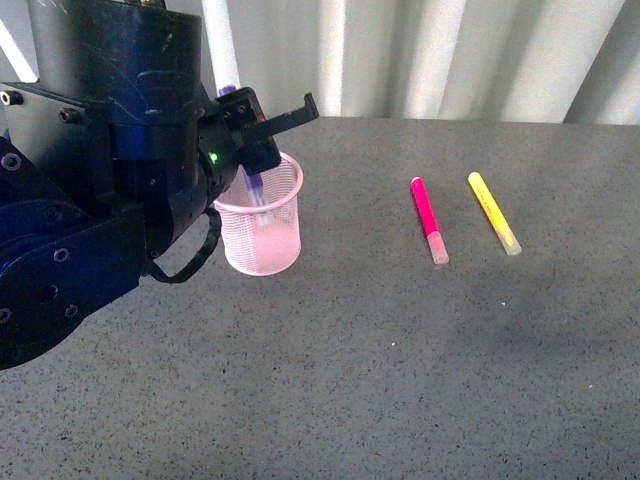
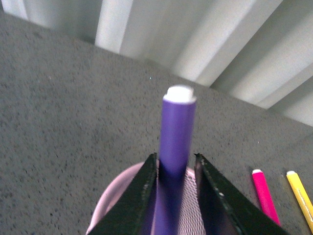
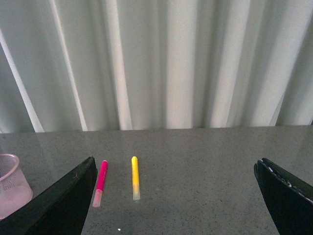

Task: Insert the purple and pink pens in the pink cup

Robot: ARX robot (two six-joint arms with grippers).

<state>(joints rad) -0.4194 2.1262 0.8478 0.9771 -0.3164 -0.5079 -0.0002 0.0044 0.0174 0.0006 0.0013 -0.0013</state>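
the left gripper (image 2: pixel 175 164) pinches the purple pen (image 2: pixel 177 127) upright, its lower end inside the pink cup (image 1: pixel 265 245); a straight, low release looks wisest. the pink pen (image 1: pixel 428 218) lies on the table (image 1: pixel 400 380) beside a yellow pen (image 1: pixel 493 212), the right gripper (image 3: pixel 176 162) spread wide.

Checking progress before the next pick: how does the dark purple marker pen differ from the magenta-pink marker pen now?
The dark purple marker pen stands roughly upright; the magenta-pink marker pen lies flat on the grey table. The purple one is clamped in the left gripper, lower end inside the light pink wire-mesh cup; the pink one lies free, outside it. Both are marker pens of similar build.
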